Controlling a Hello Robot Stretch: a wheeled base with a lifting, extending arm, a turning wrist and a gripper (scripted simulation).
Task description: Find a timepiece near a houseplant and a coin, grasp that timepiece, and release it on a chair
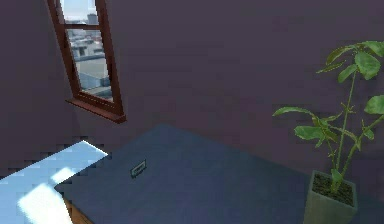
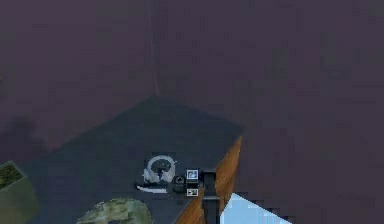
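Reaching for the prize: the Stretch robot's arm [image 2: 210, 200] extends over a dark blue table [image 1: 200, 170] in a purple-walled room. Its gripper [image 2: 170, 183] sits at a pale round object [image 2: 158, 170], which by its ringed shape may well be the timepiece. That object lies on the tabletop close to the table's wooden edge, right at the gripper's far end. From where I stand I cannot tell whether the fingers are spread or pressed together, nor whether they hold anything.

A leafy houseplant [image 1: 345, 110] stands in its pot at one corner of the table. A small flat item [image 1: 138, 168] lies on the top toward the window [image 1: 88, 55], and a mottled green lump [image 2: 115, 212] sits near the arm.

The step in hand looks like the grasp itself. Done well, the fingers would settle low, one on each side of the round body. The lift should then go straight up, clear of the lump and the edge, before any turn to seek a chair.
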